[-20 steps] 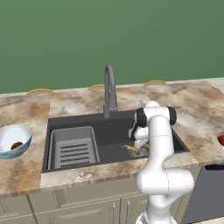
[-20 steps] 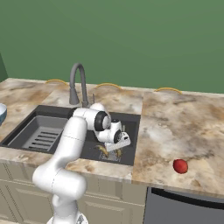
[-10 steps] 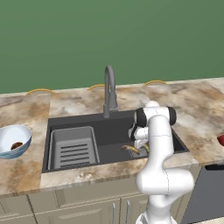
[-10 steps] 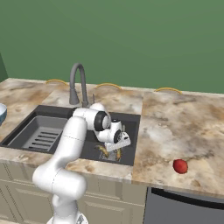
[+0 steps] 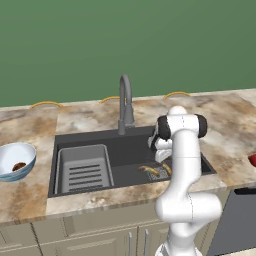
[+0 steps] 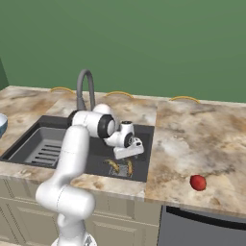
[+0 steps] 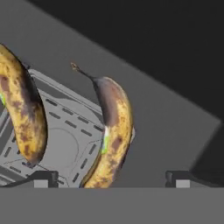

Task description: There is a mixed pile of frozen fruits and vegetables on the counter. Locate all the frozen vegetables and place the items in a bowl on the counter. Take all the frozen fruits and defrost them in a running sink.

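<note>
Two frozen fruits, yellow-brown bananas, lie on the sink (image 5: 100,137) floor by the square drain: one (image 7: 22,114) at the left, one (image 7: 113,131) in the middle. My gripper (image 7: 111,179) hangs just above the middle banana, open, its fingertips (image 7: 43,178) wide on either side and not touching it. From the base the gripper (image 5: 159,155) (image 6: 129,153) is low in the sink's right end, above the bananas (image 5: 156,171) (image 6: 120,166). The pale-blue bowl (image 5: 9,152) on the left counter holds the brown lump (image 5: 19,165). The red vegetable (image 6: 197,182) lies on the right counter (image 6: 192,139).
A tall grey faucet (image 5: 125,102) stands behind the sink, left of my arm. A grey slotted rack (image 5: 82,167) fills the sink's left half. A dark appliance front (image 6: 202,228) sits below the right counter.
The arm has risen a little over the sink's right end. The jaws have spread apart, and the banana now lies free on the sink floor.
</note>
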